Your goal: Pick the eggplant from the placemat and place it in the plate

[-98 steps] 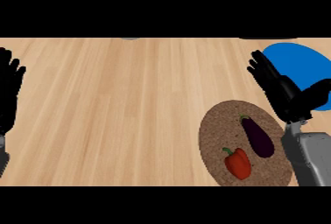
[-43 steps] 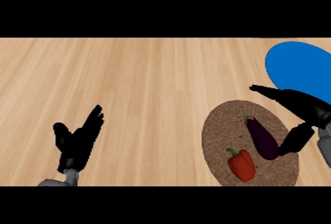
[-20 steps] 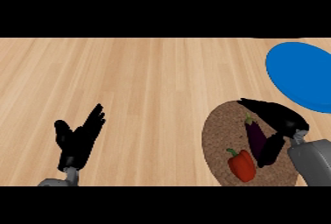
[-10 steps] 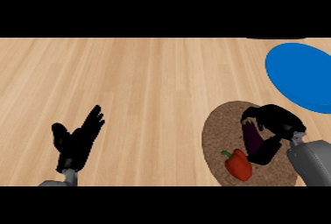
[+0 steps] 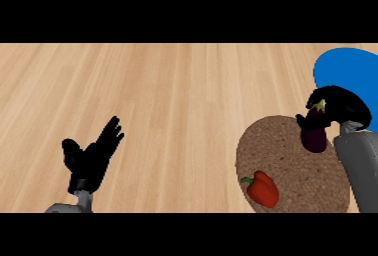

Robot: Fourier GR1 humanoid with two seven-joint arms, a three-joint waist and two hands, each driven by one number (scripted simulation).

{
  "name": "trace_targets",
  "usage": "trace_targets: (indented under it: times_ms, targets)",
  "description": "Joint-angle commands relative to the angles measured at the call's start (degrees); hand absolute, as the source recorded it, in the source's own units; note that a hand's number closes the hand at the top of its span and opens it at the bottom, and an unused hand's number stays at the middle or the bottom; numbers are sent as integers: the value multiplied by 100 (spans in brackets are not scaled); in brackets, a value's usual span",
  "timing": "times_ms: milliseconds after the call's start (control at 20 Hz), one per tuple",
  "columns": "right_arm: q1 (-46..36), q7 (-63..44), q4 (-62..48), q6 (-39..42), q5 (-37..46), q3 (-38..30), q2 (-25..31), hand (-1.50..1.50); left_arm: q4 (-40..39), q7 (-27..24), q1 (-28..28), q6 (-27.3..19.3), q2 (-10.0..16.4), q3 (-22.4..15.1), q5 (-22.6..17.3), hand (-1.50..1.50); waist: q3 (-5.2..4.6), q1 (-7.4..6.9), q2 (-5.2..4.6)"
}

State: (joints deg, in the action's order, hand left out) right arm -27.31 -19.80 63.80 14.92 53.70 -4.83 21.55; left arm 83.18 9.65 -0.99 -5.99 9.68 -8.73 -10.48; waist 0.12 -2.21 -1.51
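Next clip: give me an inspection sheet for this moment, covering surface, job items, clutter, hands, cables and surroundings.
Surface: wooden counter.
Job's things: eggplant held over the far right part of the round placemat; blue plate beyond it, eggplant not yet on it.
Clutter: red pepper lying on the placemat.
Hands: right hand curled round the eggplant; left hand open, fingers up, resting at lower left.
Cables: nothing seen.
Surroundings: nothing seen beyond the counter.

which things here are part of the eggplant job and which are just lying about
In the job: dark purple eggplant, gripped by the black right hand; round brown woven placemat; round blue plate at the right edge.
Lying about: red bell pepper on the placemat; black left hand, open, resting lower left.
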Motion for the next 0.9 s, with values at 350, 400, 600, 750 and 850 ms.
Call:
trace_targets:
  times_ms: [350,400,600,750,850]
  targets:
    - [-1696,-3584,-262,-2677,1630,-1237,312,150,-26,111,-241,192,-74,-294,61,0,-42,-653,-244]
    - [-1791,-3860,-342,-2896,1794,-1277,266,150,-46,150,-295,160,-90,-355,131,0,-28,-695,-284]
    - [-2134,-4898,-551,-3770,2636,-1451,344,150,-136,141,-383,207,-122,-407,146,0,-29,-740,-305]
    - [-2251,-5362,-732,-4218,3190,-1643,332,150,-60,195,-413,241,-90,-418,135,0,-11,-820,-299]
    - [-2346,-5539,-775,-4482,3541,-1806,366,150,-64,168,-377,100,-194,-433,185,0,-8,-782,-254]
